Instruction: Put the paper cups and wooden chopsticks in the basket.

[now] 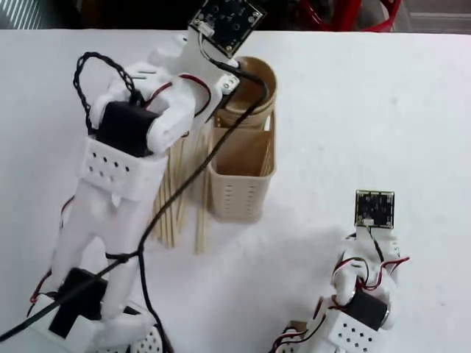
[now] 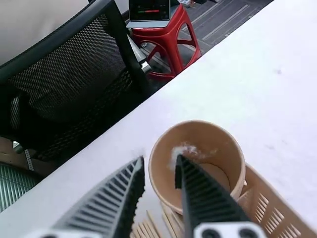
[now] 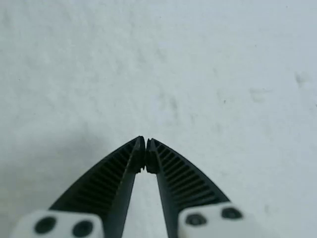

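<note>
At the left the white plastic left arm [image 1: 118, 191] stretches across the worktop [image 1: 368, 110], black cables looping over it. Its wrist hangs over the far end of the basket. The left gripper [image 2: 159, 161] has black, ribbed, wedge-shaped jaws, and they are spread a little. One finger is outside the paper cup [image 2: 208, 144] and the other is just inside its rim. A sliver of worktop shows between the outer finger and the cup wall, so the jaws are not pinching the cup.

Partly under that arm lie the wooden chopsticks [image 1: 168, 198], thin pale sticks fanned out flat on the worktop. A couple of them rest right against the basket's left wall. From the wrist their ends [image 2: 158, 225] show beside the cup's base.

The basket [image 1: 235, 195] comes next. It is a beige plastic box, rectangular with rounded corners, and its walls are pierced with rows of small slots [image 2: 267, 208]. The paper cup [image 1: 266, 95] sits upright at the basket's far end, round, brown and matte, with its mouth open. I cannot tell whether it rests on the basket floor. A second curved brown edge shows just below it, but it is too hidden to name.

Behind the worktop are a black mesh chair [image 2: 64, 84] and a red stool [image 2: 168, 44].

Well apart at the right, the right gripper [image 3: 145, 144] has its ribbed jaws pressed together, tip to tip, over bare white worktop.
</note>
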Robot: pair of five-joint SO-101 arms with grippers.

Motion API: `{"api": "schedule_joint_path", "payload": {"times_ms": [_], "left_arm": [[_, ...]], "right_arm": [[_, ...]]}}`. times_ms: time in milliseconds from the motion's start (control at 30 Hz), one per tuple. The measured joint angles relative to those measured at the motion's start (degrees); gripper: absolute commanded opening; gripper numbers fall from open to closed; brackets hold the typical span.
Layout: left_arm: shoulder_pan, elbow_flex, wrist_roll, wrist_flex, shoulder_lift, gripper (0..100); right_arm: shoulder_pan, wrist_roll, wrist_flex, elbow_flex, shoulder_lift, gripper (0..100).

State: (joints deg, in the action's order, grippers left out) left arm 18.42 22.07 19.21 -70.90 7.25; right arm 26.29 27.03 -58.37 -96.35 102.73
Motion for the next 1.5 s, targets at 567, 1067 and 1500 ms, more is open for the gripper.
{"api": "schedule_joint_path", "payload": {"times_ms": [567,1067,1500], "left_arm": [[-0.4,-25.6,-0.1,17.1,1.2,12],[-8.6,-11.0,-4.9,-8.9,24.7,12],[-21.5,-51.0,-10.0,18.7,6.5,12]], "right_arm": [[0.0,0.0,0.0,0.0,0.0,1.8],[0.0,0.0,0.0,0.0,0.0,1.8],[0.1,0.0,0.0,0.0,0.0,1.8]]}}
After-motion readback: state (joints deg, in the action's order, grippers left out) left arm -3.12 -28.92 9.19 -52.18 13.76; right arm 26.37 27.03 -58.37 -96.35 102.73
